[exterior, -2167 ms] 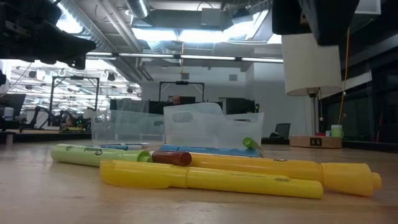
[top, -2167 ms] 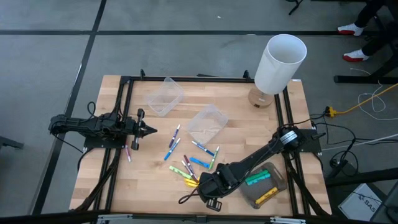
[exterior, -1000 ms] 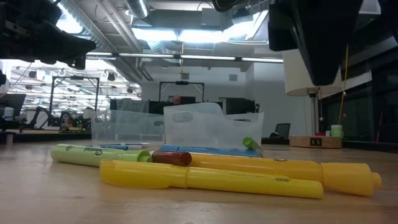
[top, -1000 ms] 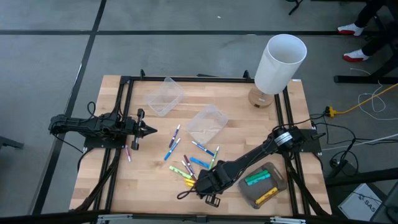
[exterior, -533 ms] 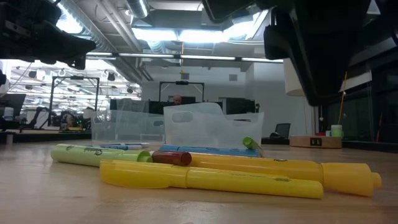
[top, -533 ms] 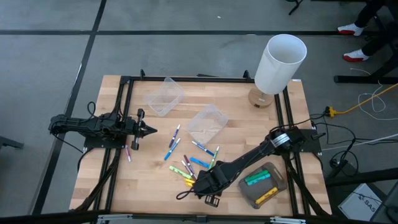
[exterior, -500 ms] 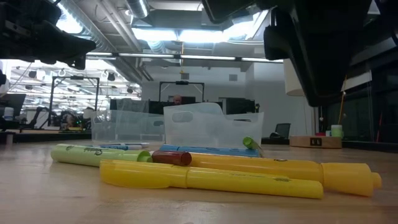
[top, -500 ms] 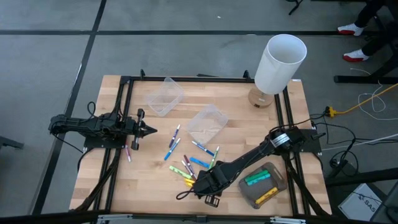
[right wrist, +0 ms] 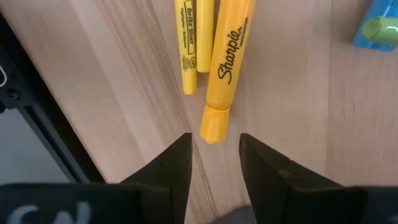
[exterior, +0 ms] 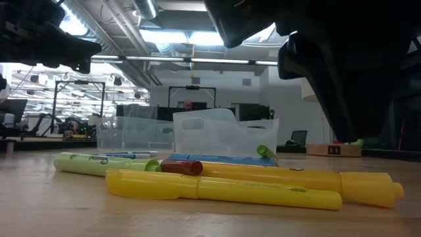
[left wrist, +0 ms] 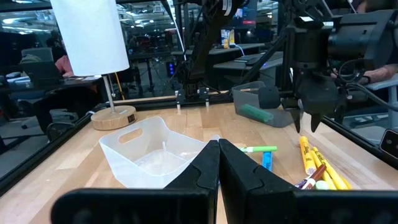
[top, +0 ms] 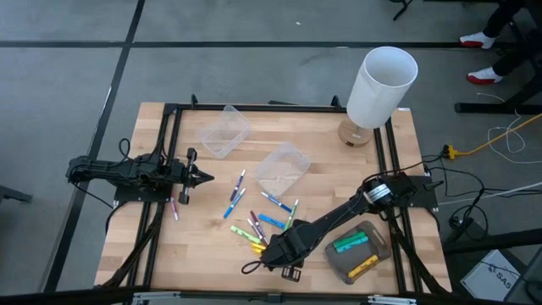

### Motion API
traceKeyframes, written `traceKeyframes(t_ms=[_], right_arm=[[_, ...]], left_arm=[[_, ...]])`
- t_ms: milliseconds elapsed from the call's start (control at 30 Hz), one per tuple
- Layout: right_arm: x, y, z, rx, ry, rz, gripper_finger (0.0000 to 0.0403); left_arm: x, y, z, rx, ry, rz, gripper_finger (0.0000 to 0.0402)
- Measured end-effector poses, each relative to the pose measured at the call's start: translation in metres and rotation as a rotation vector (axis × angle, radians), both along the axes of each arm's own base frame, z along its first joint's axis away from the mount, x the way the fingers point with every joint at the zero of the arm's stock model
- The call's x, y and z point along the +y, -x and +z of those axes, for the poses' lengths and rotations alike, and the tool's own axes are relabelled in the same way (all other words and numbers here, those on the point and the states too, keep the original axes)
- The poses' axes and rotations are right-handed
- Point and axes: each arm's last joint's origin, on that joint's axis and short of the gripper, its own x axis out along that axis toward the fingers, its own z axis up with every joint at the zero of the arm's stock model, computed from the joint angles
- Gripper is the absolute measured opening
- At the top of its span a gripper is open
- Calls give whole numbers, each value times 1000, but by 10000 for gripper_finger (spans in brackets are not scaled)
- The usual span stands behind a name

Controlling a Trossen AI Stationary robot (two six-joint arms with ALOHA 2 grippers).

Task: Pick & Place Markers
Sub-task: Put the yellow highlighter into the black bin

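Note:
Several markers (top: 262, 224) lie loose on the wooden table, in yellow, green, blue and purple. My right gripper (right wrist: 215, 147) points down, open, just over the near end of a thick yellow marker (right wrist: 225, 56), with a thin yellow marker (right wrist: 189, 50) lying beside it. The marker's end (right wrist: 214, 127) lies just ahead of the gap between the fingers, untouched. In the high view this gripper (top: 275, 250) hangs at the near edge of the marker pile. My left gripper (top: 203, 176) waits shut at the table's left, level and above the wood.
A grey bin (top: 377, 254) at the near right holds two green markers and a yellow one. Two clear tubs (top: 224, 131) (top: 282, 165) stand behind the pile. A white lamp (top: 381, 85) is at the far right. One purple marker (top: 175, 207) lies by the left arm.
My right gripper has sunk toward the yellow markers and drifted slightly toward the table's left edge; in the low view its dark bulk now fills more of the upper right. The markers have stayed where they were.

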Motion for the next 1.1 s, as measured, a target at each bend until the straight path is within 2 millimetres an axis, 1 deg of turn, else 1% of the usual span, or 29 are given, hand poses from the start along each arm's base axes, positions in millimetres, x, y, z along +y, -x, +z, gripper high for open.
traceKeyframes(t_ms=[567, 1100], right_arm=[[1, -1, 0, -8, -24, 6, 134], [-6, -5, 0, 1, -37, 2, 134]], left_arm=[[0, 0, 0, 0, 0, 0, 4], [0, 0, 0, 0, 0, 0, 4]])
